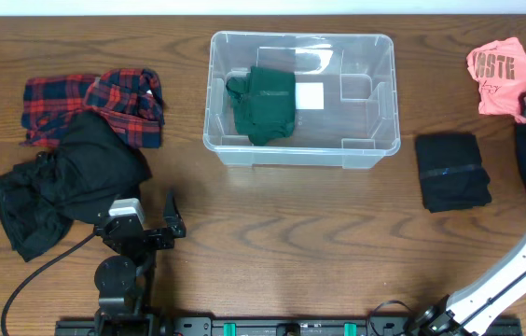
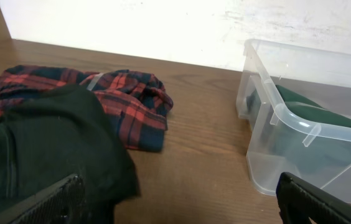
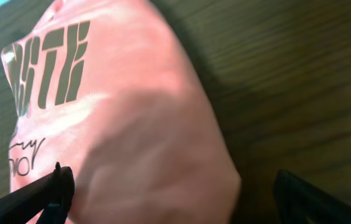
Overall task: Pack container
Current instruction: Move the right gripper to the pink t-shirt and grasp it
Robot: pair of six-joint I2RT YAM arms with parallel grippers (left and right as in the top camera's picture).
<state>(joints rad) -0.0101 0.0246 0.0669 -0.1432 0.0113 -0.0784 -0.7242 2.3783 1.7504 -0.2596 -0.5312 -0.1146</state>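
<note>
Left hand [image 1: 175,215], 7 o'clock, fingers spread, empty, beside black garment [image 1: 67,182]. Container [image 1: 366,149] at 12 o'clock on surface, green garment [image 1: 268,103] inside: likely light, stiff, slick; best gripped by its thick rim. Right hand [image 3: 172,180], 2 o'clock, spread wide over pink shirt [image 3: 132,124], holding nothing.

Plaid shirt [image 1: 104,98] touches black garment [image 1: 67,177] — pink tee [image 1: 501,67] (lettered) near folded black cloth [image 1: 451,171].

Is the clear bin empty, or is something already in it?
Not empty. One dark green garment lies folded in the container's left half; the rest looks bare.
</note>
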